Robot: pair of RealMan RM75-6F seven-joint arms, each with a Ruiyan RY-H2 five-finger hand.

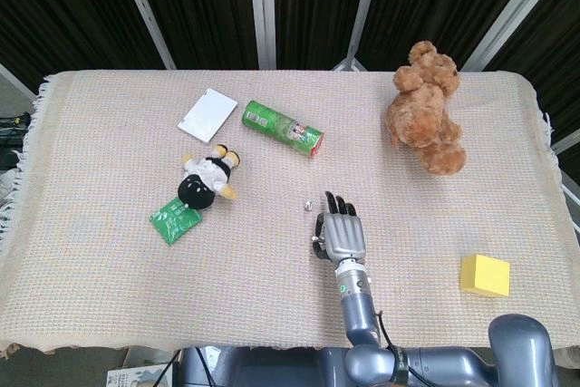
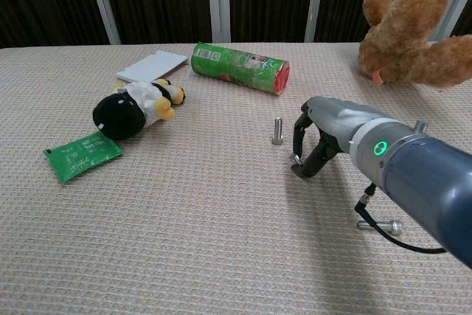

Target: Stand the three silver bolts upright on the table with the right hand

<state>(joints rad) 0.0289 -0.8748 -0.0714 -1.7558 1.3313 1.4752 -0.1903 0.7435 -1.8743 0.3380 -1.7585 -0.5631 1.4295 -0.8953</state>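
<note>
right hand (image 2: 316,144) | fingers (image 2: 299,158) clamping a bolt (image 2: 294,158) | you are tilting it; keep turning until vertical, then lower squarely beside the upright bolt (image 2: 277,130) mid-table.

A coarse woven cloth (image 2: 184,241), matt and beige, covered the table. The right hand (image 2: 324,138) showed smooth grey metal-look shells with dark matt fingers (image 2: 313,161). At frame centre a standing bolt (image 2: 277,130) gleamed as bright metal; another bolt (image 2: 381,226) at lower right shone likewise. The green can (image 2: 239,67) looked glossy, the green packet (image 2: 82,154) shiny, the teddy bear (image 2: 410,27) plush and fuzzy.
</note>
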